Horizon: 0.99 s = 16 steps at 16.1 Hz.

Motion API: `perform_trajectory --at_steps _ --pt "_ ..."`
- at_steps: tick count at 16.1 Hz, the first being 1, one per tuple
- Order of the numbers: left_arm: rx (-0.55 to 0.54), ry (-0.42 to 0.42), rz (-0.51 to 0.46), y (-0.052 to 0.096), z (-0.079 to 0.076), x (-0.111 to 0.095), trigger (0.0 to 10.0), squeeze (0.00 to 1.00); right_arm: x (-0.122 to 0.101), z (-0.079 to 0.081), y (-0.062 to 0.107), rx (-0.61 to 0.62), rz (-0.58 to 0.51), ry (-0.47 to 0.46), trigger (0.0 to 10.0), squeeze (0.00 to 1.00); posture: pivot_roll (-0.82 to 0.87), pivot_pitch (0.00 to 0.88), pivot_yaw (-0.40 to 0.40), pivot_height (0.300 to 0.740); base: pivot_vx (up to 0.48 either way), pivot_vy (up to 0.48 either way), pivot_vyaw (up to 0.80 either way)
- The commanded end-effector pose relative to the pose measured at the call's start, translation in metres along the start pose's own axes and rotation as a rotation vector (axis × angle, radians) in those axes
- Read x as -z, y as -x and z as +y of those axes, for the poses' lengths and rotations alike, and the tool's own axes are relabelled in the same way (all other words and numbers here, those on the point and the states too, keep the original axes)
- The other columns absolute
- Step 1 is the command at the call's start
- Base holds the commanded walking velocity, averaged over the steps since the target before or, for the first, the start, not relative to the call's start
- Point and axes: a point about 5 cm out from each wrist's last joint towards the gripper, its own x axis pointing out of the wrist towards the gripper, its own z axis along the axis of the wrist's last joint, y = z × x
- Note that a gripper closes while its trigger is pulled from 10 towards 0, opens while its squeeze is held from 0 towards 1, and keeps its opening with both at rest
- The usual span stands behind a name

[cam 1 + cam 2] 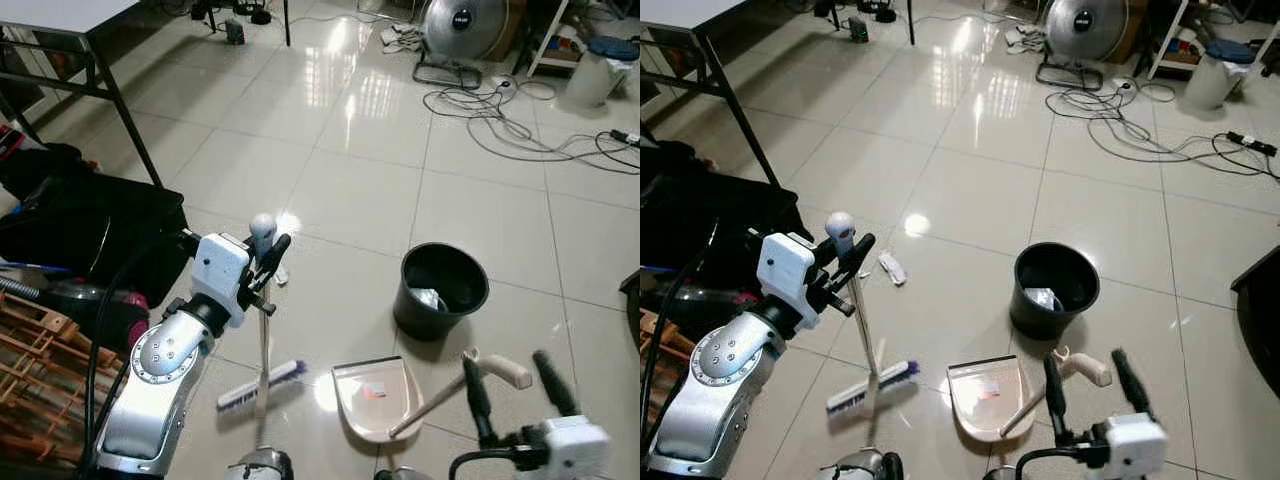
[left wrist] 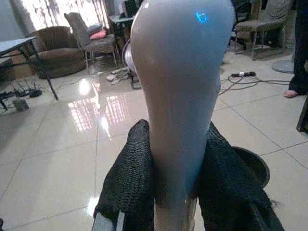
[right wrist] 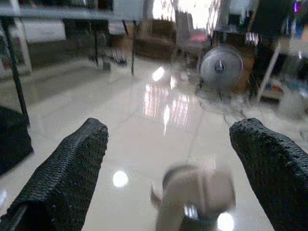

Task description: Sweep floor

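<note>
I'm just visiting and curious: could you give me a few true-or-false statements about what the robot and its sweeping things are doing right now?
1. The left claw is shut on the broom. True.
2. The right claw grips the dustpan handle. False: it is open, just short of the handle.
3. The black bin lies tipped over. False: it stands upright.
4. The dustpan rests on the floor beside the broom head. True.

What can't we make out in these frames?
- Bucket contents: something pale inside, too small to identify in the eye views.
- Small item on the dustpan: too small to name.
- Dustpan handle: motion-blurred in the right wrist view, between the open right gripper fingers.
- Broom head: out of sight in the left wrist view.
</note>
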Motion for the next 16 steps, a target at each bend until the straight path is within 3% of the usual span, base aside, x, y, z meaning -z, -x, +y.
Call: perform_trajectory --at_steps 1,2,3,4,5,8,10,13,16 --pt "0.005 -0.001 -0.029 0.000 0.001 -0.003 10.0 0.00 0.014 -0.005 0.005 0.010 0.088 -0.008 10.0 1.00 0.06 0.069 0.025 0.740 0.000 0.000 0.00" --pt "0.008 0.002 -0.025 0.001 0.000 -0.002 10.0 0.00 0.020 -0.007 0.004 -0.009 0.116 -0.023 10.0 0.55 0.06 0.062 0.022 0.740 0.000 0.000 0.00" --pt "0.012 0.005 -0.022 0.002 0.000 -0.001 10.0 0.00 0.024 -0.008 0.003 -0.029 0.138 -0.036 10.0 0.32 0.06 0.059 0.019 0.740 0.000 0.000 0.00" --pt "0.012 0.008 -0.021 0.002 -0.001 0.000 10.0 0.00 0.025 -0.010 0.002 -0.037 0.138 -0.030 10.0 0.00 0.06 0.057 0.018 0.740 0.000 0.000 0.00" --pt "0.010 0.011 -0.022 0.002 -0.001 0.001 10.0 0.00 0.028 -0.014 0.002 -0.041 0.133 -0.019 10.0 0.00 0.05 0.050 0.013 0.740 0.000 0.000 0.00" --pt "0.004 0.015 -0.026 0.000 -0.001 0.003 10.0 0.00 0.031 -0.002 0.001 -0.039 0.125 -0.013 10.0 0.00 0.05 0.045 0.015 0.740 0.000 0.000 0.00" --pt "0.008 0.016 -0.028 -0.004 -0.003 0.003 10.0 0.00 0.043 -0.011 -0.017 -0.025 0.165 -0.006 10.0 0.00 0.05 0.048 0.019 0.740 0.000 0.000 0.00" --pt "0.010 0.014 -0.037 -0.007 -0.002 0.002 10.0 0.00 0.056 -0.016 -0.030 -0.009 0.223 0.000 10.0 0.00 0.05 0.050 0.017 0.740 0.000 0.000 0.00" --pt "0.005 0.011 -0.043 -0.008 -0.001 0.002 10.0 0.00 0.050 -0.014 -0.051 -0.031 0.164 0.015 10.0 0.00 0.06 0.055 0.019 0.740 0.000 0.000 0.00"
